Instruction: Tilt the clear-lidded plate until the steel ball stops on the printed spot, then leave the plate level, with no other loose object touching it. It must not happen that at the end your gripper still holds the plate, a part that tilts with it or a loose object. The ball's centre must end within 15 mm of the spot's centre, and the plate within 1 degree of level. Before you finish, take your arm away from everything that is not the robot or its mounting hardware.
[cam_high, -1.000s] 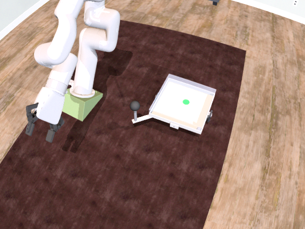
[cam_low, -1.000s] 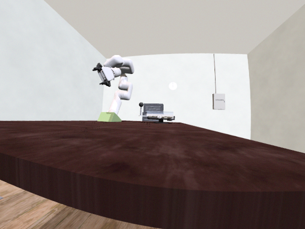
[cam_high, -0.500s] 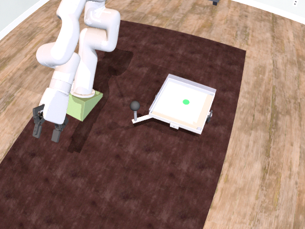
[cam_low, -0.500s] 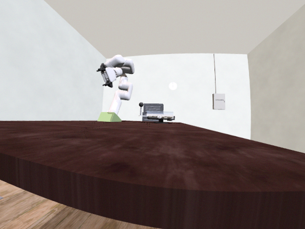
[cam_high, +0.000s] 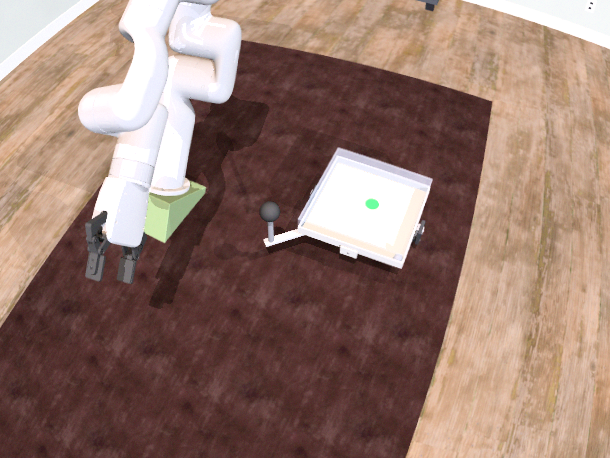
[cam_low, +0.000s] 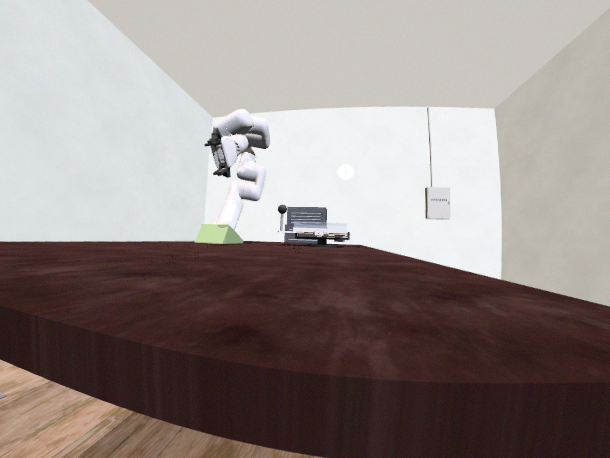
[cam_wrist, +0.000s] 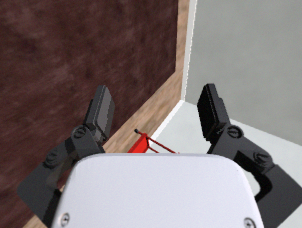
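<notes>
The white square plate (cam_high: 367, 207) with raised walls sits on the dark mat, right of centre. A green spot (cam_high: 371, 203) is printed near its middle. No steel ball is to be seen in the plate. A white lever (cam_high: 282, 236) sticks out from the plate's left corner and carries an upright stem with a dark round knob (cam_high: 270, 211). My gripper (cam_high: 111, 265) is open and empty, hanging in the air far left of the plate. In the wrist view its fingers stand wide apart.
The arm stands on a green base (cam_high: 175, 210) left of the knob. The exterior view shows the plate (cam_low: 320, 231) and knob (cam_low: 282, 208) far off, with the gripper (cam_low: 220, 172) high above the mat. A red frame (cam_wrist: 145, 145) shows in the wrist view by the wall.
</notes>
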